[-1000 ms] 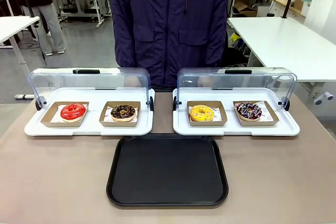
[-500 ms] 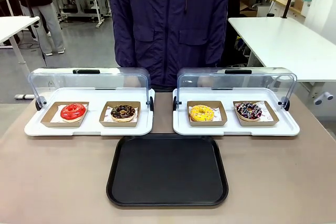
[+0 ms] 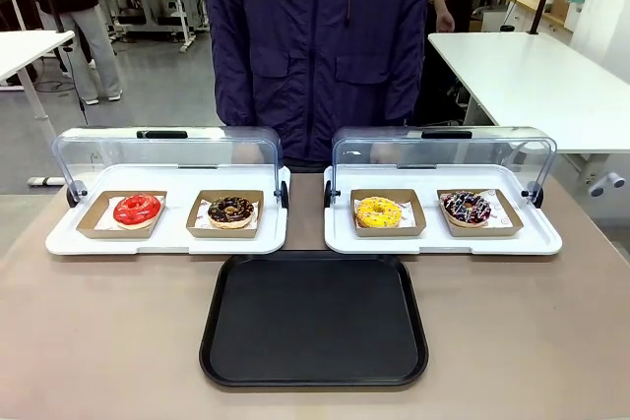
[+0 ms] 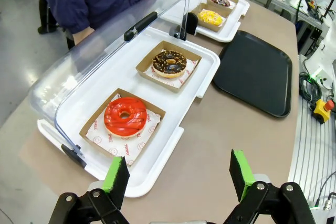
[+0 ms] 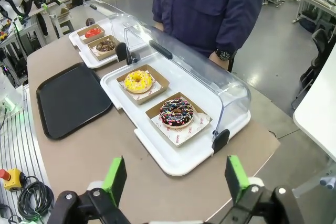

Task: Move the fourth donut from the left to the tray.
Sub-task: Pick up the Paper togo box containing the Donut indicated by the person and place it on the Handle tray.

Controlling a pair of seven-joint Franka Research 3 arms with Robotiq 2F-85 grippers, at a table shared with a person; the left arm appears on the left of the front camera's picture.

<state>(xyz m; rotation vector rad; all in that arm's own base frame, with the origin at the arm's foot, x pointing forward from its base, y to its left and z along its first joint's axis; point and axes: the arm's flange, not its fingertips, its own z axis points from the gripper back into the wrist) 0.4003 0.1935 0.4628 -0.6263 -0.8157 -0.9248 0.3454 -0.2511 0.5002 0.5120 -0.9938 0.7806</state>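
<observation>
I see the fourth donut (image 3: 467,208), dark with bright sprinkles, on its cardboard holder (image 3: 479,228). It sits at the right end of the right white tray (image 3: 443,245), next to the yellow donut (image 3: 378,211). The clear lid (image 3: 443,150) is tipped up on the far side, by the person, so the near side is open to me.

My right gripper (image 5: 175,178) has its 2 fingers wide apart and holds nothing. In its wrist view the donut lies straight ahead of it, past the near edge of the white tray. My left gripper (image 4: 178,174) is also wide apart and empty, and its end of the table is far from this donut.

So I think the right arm is the 1 to use. The donut is round, so any side will do. The tray (image 3: 313,320) waits at the middle of the table's near edge, to the donut's left.
</observation>
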